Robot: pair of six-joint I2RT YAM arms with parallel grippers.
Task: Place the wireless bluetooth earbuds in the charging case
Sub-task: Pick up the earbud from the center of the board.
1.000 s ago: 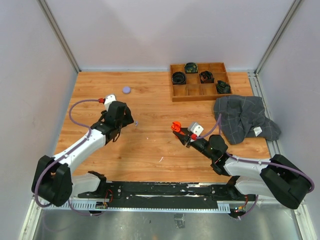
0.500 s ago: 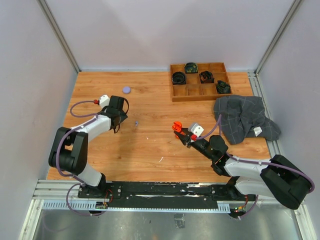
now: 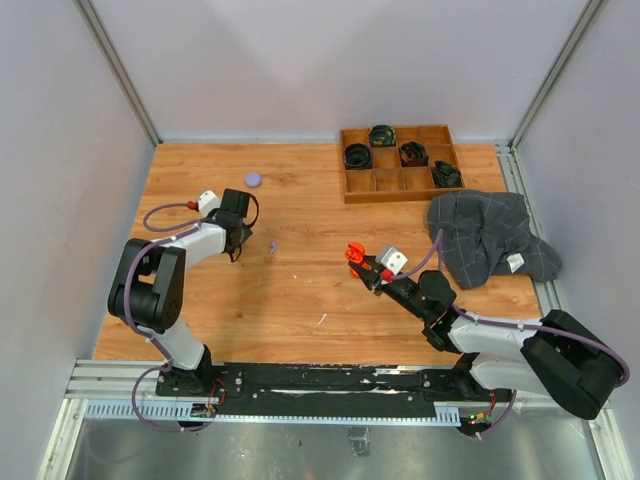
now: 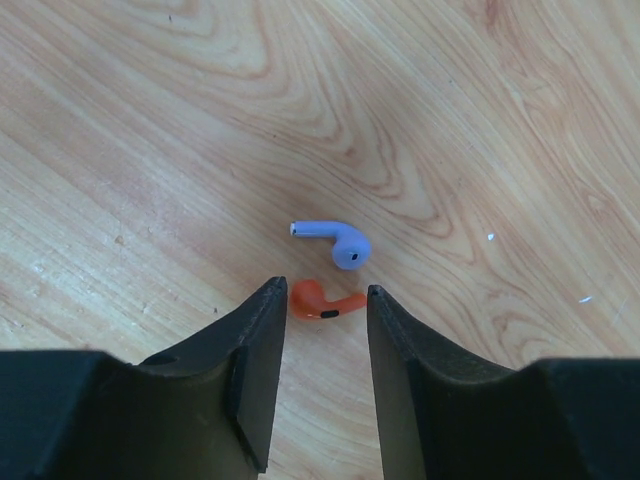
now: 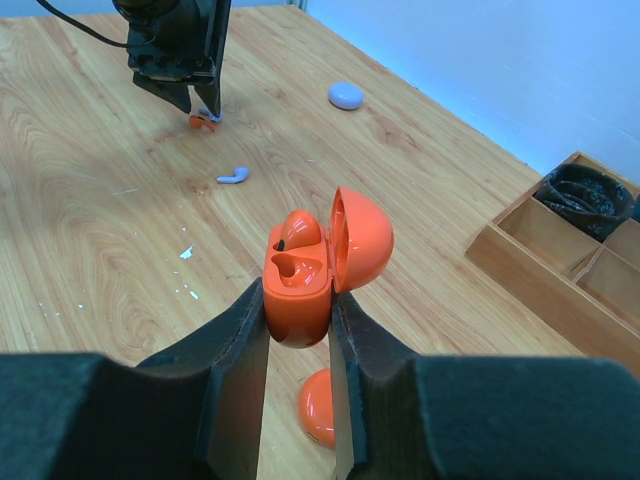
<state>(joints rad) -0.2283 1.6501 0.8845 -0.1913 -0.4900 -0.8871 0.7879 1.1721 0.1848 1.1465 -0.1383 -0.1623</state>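
Note:
An orange-red earbud (image 4: 325,302) lies on the wood just ahead of my open left gripper (image 4: 320,295), level with its fingertips. A pale lilac earbud (image 4: 335,242) lies just beyond it, hidden from above. My right gripper (image 5: 297,290) is shut on an orange charging case (image 5: 300,275) with its lid open, held above the table. One orange earbud (image 5: 300,227) sits in the case, and the socket beside it is empty. In the right wrist view the left gripper (image 5: 190,95) stands over the loose orange earbud (image 5: 203,121).
A closed lilac case (image 3: 253,179) lies at the back left. A wooden compartment tray (image 3: 400,163) holding black cables is at the back right, with a grey cloth (image 3: 488,236) beside it. An orange rounded thing (image 5: 318,408) lies under my right gripper. White slivers (image 5: 185,253) dot the wood.
My left arm has folded back, its elbow swinging right and toward the back, while its gripper has come down low by the loose earbuds. The right arm holds the case nearly still.

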